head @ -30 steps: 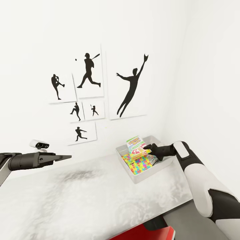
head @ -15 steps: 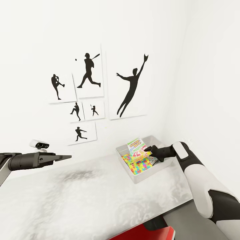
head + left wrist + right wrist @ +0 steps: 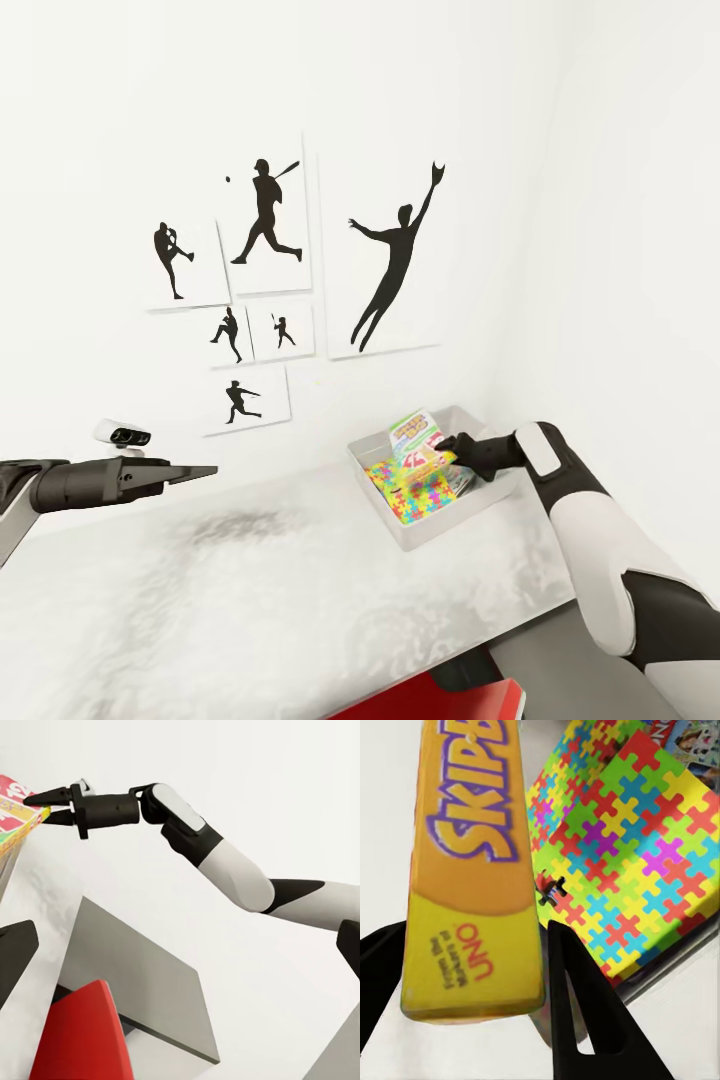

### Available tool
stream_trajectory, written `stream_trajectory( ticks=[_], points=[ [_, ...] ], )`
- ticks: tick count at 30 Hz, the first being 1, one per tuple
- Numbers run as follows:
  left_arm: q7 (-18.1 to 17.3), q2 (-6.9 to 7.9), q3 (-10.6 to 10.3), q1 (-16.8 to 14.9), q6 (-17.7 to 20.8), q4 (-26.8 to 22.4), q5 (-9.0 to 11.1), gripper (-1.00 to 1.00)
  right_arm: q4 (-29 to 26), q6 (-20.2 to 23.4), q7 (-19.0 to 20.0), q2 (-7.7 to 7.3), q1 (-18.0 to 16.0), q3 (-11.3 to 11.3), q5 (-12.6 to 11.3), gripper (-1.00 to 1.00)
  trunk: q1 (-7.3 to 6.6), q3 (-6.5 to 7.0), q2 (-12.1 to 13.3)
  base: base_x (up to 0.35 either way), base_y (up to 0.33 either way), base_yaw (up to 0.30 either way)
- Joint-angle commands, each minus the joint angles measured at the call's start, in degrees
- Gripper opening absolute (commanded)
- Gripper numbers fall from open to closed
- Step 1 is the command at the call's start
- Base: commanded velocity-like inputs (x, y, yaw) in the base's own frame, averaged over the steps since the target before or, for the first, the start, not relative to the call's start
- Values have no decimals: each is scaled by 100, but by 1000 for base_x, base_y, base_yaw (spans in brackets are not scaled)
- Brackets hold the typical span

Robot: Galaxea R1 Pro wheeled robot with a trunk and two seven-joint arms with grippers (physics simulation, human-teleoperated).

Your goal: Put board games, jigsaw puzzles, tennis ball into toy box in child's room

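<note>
Holding the Skip-Bo box (image 3: 417, 446) tilted over the toy box (image 3: 424, 535) at the worktop's (image 3: 250, 600) far right, right gripper (image 3: 442, 445) fingers clamp its edge for lowering onto the jigsaw puzzle (image 3: 425, 494); left gripper (image 3: 205, 470) idles, fingers wide apart.

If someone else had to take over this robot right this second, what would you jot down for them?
Right gripper: shut on the Skip-Bo box, held tilted over the toy box.
Left gripper: empty, above the table; jaws open.
Done: a jigsaw puzzle lies in the toy box, another box partly under it.
Left: release the Skip-Bo box into the toy box, then check for remaining toys.
</note>
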Motion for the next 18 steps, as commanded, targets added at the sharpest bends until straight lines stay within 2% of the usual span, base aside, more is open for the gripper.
stream_trajectory(
  ticks=[1, 6, 8, 12, 18],
  points=[
    [-12, 4, -13, -8, 60, 2, 21, 100, -18, -11, -51, -1, -3, -8, -63, -100, 4, -14, -14, 0, 0, 0],
    [-12, 0, -13, -8, 60, 0, 21, 100, -39, -170, -51, -7, 1, -7, -67, -100, 4, -14, -14, 0, 0, 0],
    [6, -55, 13, -8, 51, 56, 12, 100, -57, -102, -33, 45, -65, -7, -94, -100, 4, -14, -14, 0, 0, 0],
    [6, -57, 13, -8, 51, 56, 12, 100, -57, -97, -42, 45, -105, -2, -94, -100, 4, -14, -14, 0, -6, 0],
    [6, -85, 30, -8, 44, 251, -13, 100, -228, -87, -51, 47, -121, -138, -241, -100, 4, -14, -14, 0, -116, 0]
  ],
)
